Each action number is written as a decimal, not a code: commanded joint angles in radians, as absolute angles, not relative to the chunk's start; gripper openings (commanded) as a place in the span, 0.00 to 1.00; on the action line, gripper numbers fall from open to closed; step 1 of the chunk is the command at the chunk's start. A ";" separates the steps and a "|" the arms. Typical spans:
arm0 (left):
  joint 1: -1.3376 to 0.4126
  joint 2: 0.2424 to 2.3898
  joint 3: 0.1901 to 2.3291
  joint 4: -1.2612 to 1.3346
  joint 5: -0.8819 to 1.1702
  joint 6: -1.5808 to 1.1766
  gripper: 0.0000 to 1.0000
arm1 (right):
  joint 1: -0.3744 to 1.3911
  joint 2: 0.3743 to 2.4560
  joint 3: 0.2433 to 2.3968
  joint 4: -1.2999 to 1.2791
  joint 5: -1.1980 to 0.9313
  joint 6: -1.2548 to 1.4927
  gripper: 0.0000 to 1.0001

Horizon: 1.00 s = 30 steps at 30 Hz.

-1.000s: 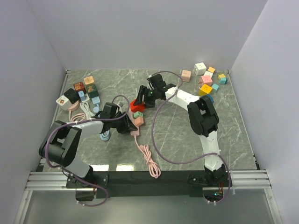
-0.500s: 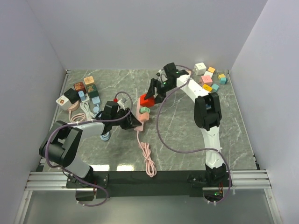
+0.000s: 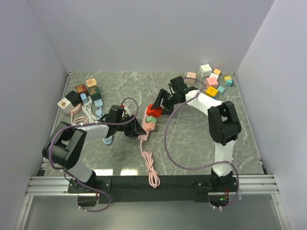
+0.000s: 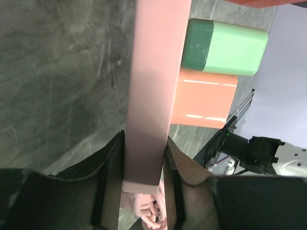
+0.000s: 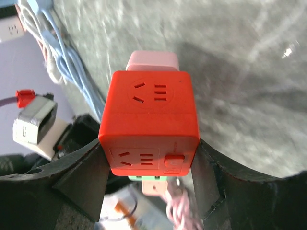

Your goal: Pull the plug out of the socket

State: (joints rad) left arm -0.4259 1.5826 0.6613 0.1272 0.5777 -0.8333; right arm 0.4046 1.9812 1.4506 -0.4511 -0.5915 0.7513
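Note:
A pink power strip (image 3: 145, 127) lies mid-table, holding a green plug (image 3: 150, 119) and an orange plug (image 4: 206, 98). A red cube plug (image 3: 154, 110) with its own sockets sits against the strip's far end; I cannot tell whether it is seated. My left gripper (image 3: 135, 128) is shut on the strip's near end (image 4: 153, 96), one finger (image 4: 108, 167) on each side. My right gripper (image 3: 159, 106) is shut on the red cube (image 5: 149, 122); the pink strip (image 5: 152, 60) shows behind it and the green plug (image 5: 146, 178) below.
The strip's pink cable (image 3: 149, 165) trails in loops toward the near edge. Coloured blocks (image 3: 213, 81) lie at the back right. More blocks and coiled cables (image 3: 84, 98) are at the back left. A small blue object (image 3: 108, 140) lies by the left arm.
Both grippers have moved right with the strip and red cube, first away, then back nearer. The strip now lies more slanted, and the pink cable has followed.

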 commanded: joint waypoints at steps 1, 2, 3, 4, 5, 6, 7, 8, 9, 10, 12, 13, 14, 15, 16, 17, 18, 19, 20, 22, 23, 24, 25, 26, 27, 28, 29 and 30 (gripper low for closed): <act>-0.393 1.609 0.713 0.028 0.456 -0.905 0.01 | 0.460 1.917 1.494 -0.374 -0.549 0.764 0.00; -0.393 1.612 0.721 0.020 0.451 -0.905 0.01 | 0.480 1.925 1.526 -0.440 -0.543 0.750 0.00; -0.393 1.620 0.727 0.012 0.446 -0.905 0.01 | 0.480 1.949 1.557 -0.490 -0.545 0.709 0.00; -0.393 1.623 0.738 0.005 0.439 -0.902 0.01 | 0.477 1.965 1.592 -0.547 -0.549 0.684 0.00; -0.393 1.624 0.739 0.003 0.437 -0.899 0.01 | 0.462 1.974 1.647 -0.636 -0.554 0.657 0.00; -0.391 1.626 0.739 0.003 0.437 -0.899 0.00 | 0.448 1.980 1.666 -0.664 -0.592 0.606 0.00; -0.393 1.626 0.732 0.003 0.431 -0.897 0.01 | 0.431 1.988 1.689 -0.695 -0.630 0.576 0.00; -0.391 1.625 0.727 0.003 0.430 -0.896 0.01 | 0.389 2.006 1.772 -0.806 -0.670 0.536 0.00; -0.391 1.629 0.718 0.003 0.431 -0.891 0.01 | 0.368 2.057 1.829 -0.877 -0.723 0.440 0.00; -0.393 1.631 0.713 0.003 0.431 -0.891 0.01 | 0.348 2.083 1.888 -0.943 -0.733 0.395 0.00; -0.391 1.643 0.703 0.017 0.440 -0.893 0.01 | 0.283 2.126 2.002 -1.049 -0.732 0.338 0.00; -0.391 1.647 0.695 0.018 0.442 -0.891 0.01 | 0.258 2.123 2.005 -1.042 -0.771 0.348 0.00; -0.391 1.651 0.695 0.018 0.445 -0.891 0.01 | 0.238 2.115 1.978 -0.994 -0.799 0.374 0.00; -0.391 1.652 0.693 0.018 0.446 -0.891 0.01 | 0.217 2.106 1.970 -0.979 -0.810 0.382 0.00; -0.393 1.652 0.695 0.020 0.443 -0.891 0.00 | 0.215 2.105 1.965 -0.970 -0.811 0.390 0.00; -0.391 1.651 0.696 0.020 0.443 -0.894 0.01 | 0.215 2.106 1.967 -0.966 -0.811 0.393 0.00; -0.391 1.649 0.701 0.012 0.440 -0.893 0.01 | 0.231 2.105 1.964 -0.963 -0.815 0.396 0.00; -0.391 1.651 0.712 0.011 0.436 -0.891 0.01 | 0.244 2.091 1.942 -0.938 -0.802 0.417 0.00; -0.391 1.652 0.718 0.009 0.439 -0.893 0.01 | 0.264 2.068 1.858 -0.846 -0.728 0.487 0.00; -0.391 1.657 0.736 0.014 0.442 -0.899 0.01 | 0.338 1.949 1.728 -0.712 -0.639 0.581 0.00; -0.391 1.661 0.741 0.012 0.442 -0.903 0.01 | 0.366 1.906 1.592 -0.569 -0.587 0.683 0.00; -0.391 1.664 0.749 0.012 0.442 -0.908 0.01 | 0.388 1.838 1.539 -0.516 -0.536 0.716 0.00; -0.391 1.664 0.759 0.012 0.442 -0.908 0.01 | 0.423 1.819 1.493 -0.499 -0.499 0.742 0.00; -0.391 1.664 0.765 0.011 0.440 -0.916 0.01 | 0.428 1.807 1.473 -0.474 -0.485 0.780 0.00; -0.391 1.661 0.775 0.009 0.437 -0.917 0.01 | 0.429 1.786 1.457 -0.459 -0.489 0.793 0.00; -0.391 1.660 0.778 0.009 0.431 -0.920 0.01 | 0.431 1.779 1.450 -0.451 -0.495 0.799 0.00; -0.393 1.657 0.781 0.005 0.425 -0.922 0.01 | 0.426 1.776 1.463 -0.483 -0.494 0.776 0.00; -0.391 1.655 0.788 0.003 0.420 -0.922 0.01 | 0.423 1.776 1.483 -0.518 -0.485 0.752 0.00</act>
